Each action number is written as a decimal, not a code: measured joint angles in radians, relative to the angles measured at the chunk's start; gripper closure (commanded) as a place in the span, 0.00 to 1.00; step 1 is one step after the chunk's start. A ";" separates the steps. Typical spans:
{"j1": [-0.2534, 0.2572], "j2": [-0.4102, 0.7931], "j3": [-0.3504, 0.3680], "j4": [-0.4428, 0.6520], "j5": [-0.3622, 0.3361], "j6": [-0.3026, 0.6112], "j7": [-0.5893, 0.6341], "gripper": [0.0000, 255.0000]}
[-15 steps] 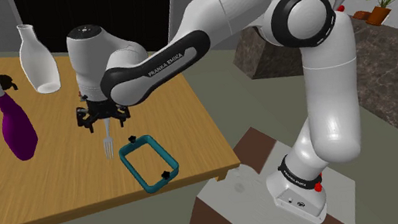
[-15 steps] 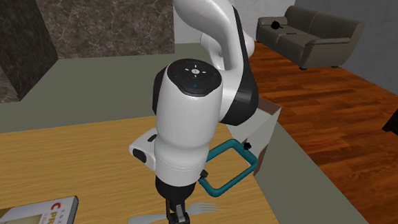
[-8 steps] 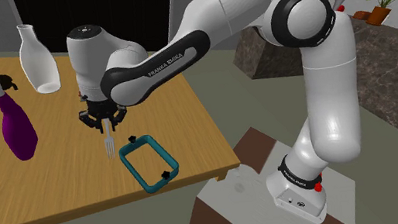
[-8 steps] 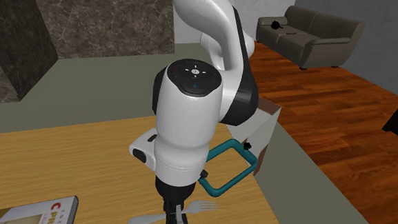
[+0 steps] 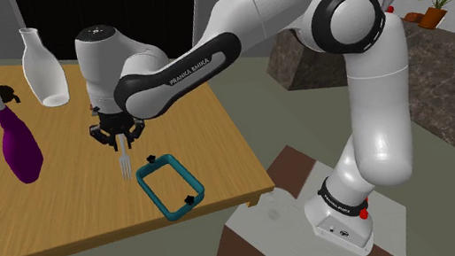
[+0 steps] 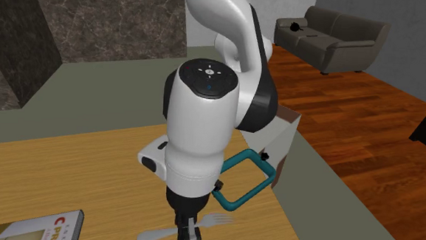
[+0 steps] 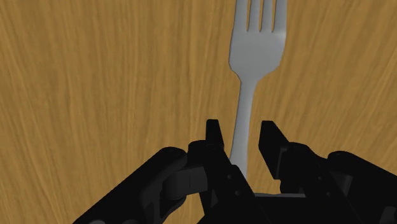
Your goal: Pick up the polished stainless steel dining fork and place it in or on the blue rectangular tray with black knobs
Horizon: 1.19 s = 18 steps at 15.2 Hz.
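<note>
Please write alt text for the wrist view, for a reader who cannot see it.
The black gripper straddles the handle of a grey fork. The fork's tines point away from the gripper, over a wooden table.

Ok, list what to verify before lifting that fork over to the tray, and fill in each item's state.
1. Gripper sits astride the fork handle: ok.
2. Firm hold on the fork: cannot tell.
3. Fork lies flat on the wooden table, tines pointing away from the gripper: ok.
4. Blue tray sits on the table close beside the fork's tines: ok.
5. Purple spray bottle and white vase stand on the fork's far side from the tray, off the path: ok.
</note>
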<state>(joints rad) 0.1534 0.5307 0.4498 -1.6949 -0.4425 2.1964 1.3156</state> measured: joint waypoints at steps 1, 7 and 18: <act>-0.003 -0.009 0.003 -0.002 0.005 -0.006 -0.004 1.00; -0.010 -0.043 0.017 0.028 0.031 -0.065 -0.027 1.00; -0.016 -0.096 0.037 0.102 0.072 -0.184 -0.066 1.00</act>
<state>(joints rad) 0.1370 0.4346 0.4871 -1.5926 -0.3704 2.0129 1.2493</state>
